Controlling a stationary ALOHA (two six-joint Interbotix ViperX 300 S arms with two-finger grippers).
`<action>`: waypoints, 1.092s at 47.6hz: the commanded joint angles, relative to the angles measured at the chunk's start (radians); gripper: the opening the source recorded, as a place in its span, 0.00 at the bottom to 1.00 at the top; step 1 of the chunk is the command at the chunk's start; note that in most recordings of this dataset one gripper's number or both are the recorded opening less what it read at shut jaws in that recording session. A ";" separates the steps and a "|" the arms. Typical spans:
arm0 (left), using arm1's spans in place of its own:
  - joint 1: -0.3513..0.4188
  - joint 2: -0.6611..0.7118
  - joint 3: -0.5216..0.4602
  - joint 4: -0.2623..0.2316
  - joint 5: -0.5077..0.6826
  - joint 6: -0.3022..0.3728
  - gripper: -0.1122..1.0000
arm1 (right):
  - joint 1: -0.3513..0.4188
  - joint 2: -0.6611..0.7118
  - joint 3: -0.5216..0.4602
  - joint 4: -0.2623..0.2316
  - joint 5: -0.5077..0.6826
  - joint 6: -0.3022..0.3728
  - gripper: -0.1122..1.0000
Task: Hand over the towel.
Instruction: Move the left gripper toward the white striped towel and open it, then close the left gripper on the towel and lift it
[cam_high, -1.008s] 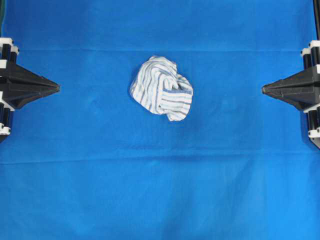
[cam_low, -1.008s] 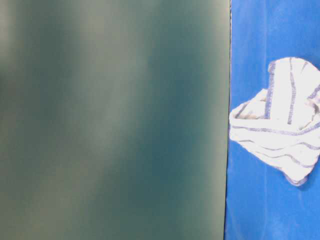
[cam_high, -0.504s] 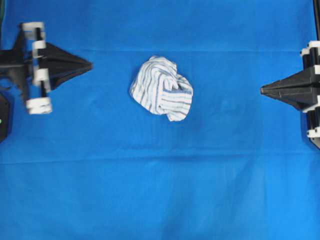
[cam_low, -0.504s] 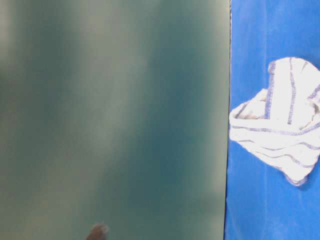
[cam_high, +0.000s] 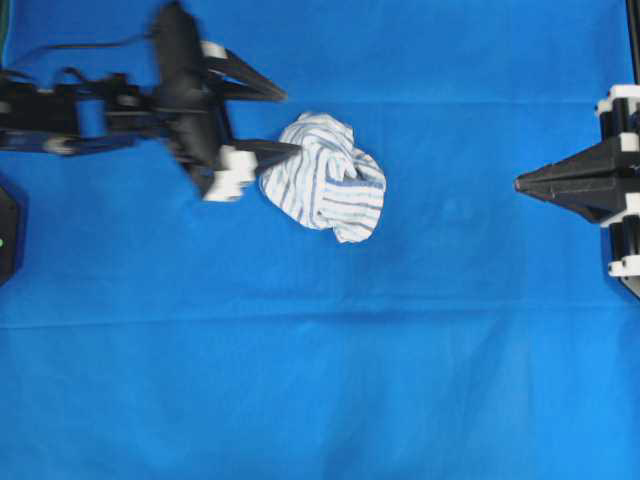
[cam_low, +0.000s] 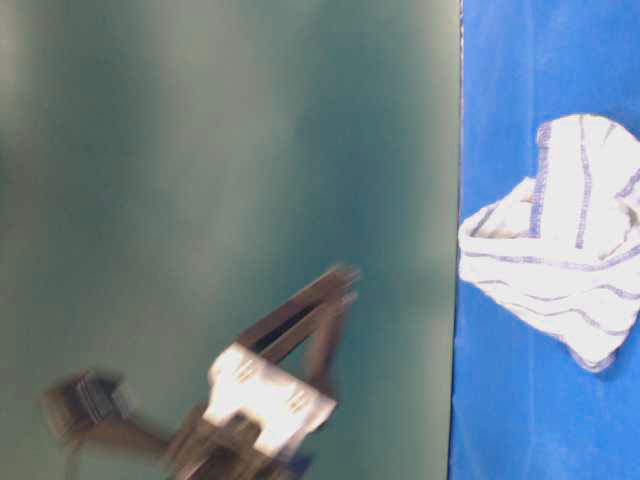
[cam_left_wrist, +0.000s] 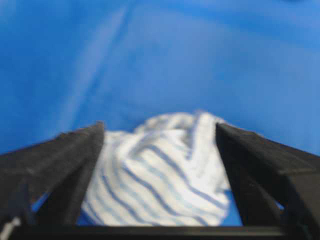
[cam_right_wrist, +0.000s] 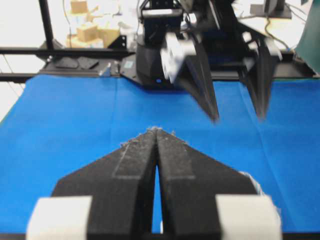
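Note:
The towel (cam_high: 325, 178), a crumpled white cloth with thin blue and grey stripes, lies on the blue sheet just above the centre. My left gripper (cam_high: 290, 122) is open and blurred at the towel's left edge. Its nearer fingertip (cam_high: 292, 149) reaches the cloth and the other finger (cam_high: 262, 90) points past its upper left. In the left wrist view the towel (cam_left_wrist: 160, 175) fills the gap between the spread fingers (cam_left_wrist: 75, 155). My right gripper (cam_high: 522, 185) is shut with nothing in it at the right edge, pointing at the towel. Its joined tips (cam_right_wrist: 156, 131) hide most of the towel.
The blue sheet (cam_high: 320, 380) covers the whole table. A blurred green surface (cam_low: 200, 150) fills the left of the table-level view, with the left gripper (cam_low: 335, 290) smeared across it. Beyond the table's far edge stand the left arm's base (cam_right_wrist: 155, 50) and a black frame (cam_right_wrist: 47, 30).
The left arm has swept in from the left edge to the towel's left side, and its jaws have gone from shut to open. The towel has not moved; the right gripper has barely moved.

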 joint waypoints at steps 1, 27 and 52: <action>0.012 0.078 -0.067 -0.003 0.014 0.002 0.94 | -0.002 0.020 -0.015 0.000 -0.003 0.002 0.10; 0.021 0.374 -0.183 -0.003 0.083 -0.025 0.93 | -0.002 0.055 -0.008 -0.002 0.017 0.005 0.10; -0.005 0.235 -0.187 0.003 0.083 0.014 0.18 | -0.002 0.067 -0.006 0.002 0.012 0.011 0.10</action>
